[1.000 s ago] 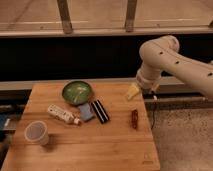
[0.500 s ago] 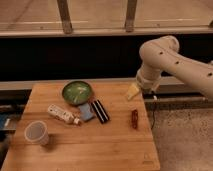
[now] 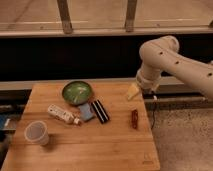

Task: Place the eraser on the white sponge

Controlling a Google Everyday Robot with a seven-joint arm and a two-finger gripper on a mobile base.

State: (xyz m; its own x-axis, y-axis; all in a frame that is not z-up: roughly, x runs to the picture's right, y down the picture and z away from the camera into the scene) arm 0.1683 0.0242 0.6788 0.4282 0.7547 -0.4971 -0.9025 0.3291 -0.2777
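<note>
**Eraser lying beside the sponge, gripper hanging at the table's far right edge**

We are starting at the left of the wooden table (image 3: 80, 152), where a translucent plastic cup (image 3: 37, 132) is standing upright near the front left corner. Moving right, we are seeing a white tube-shaped bottle (image 3: 62, 114) lying on its side, its darker cap end pointing toward the middle of the table. Behind it, nearer the back edge, a green bowl (image 3: 77, 92) is sitting upright.

Now we are coming to the task's pair. The white sponge (image 3: 86, 111) is lying flat just in front of the bowl, right by the bottle's cap end. The eraser (image 3: 100, 111) is lying directly on the sponge's right side, black with its pale stripe showing, angled on the diagonal. The two are looking as though they touch along their long edges, and the eraser is resting on the wood, not on the sponge.

Further right, we are finding the gripper (image 3: 132, 92) hanging over the back right part of the table, well apart from the eraser. Whether it is open or closed, we cannot tell. In front of it, a small red-brown bar (image 3: 134, 118) is lying near the table's right edge. The cream-coloured arm (image 3: 175, 62) is reaching in from the right side, bending down to the gripper.
</note>
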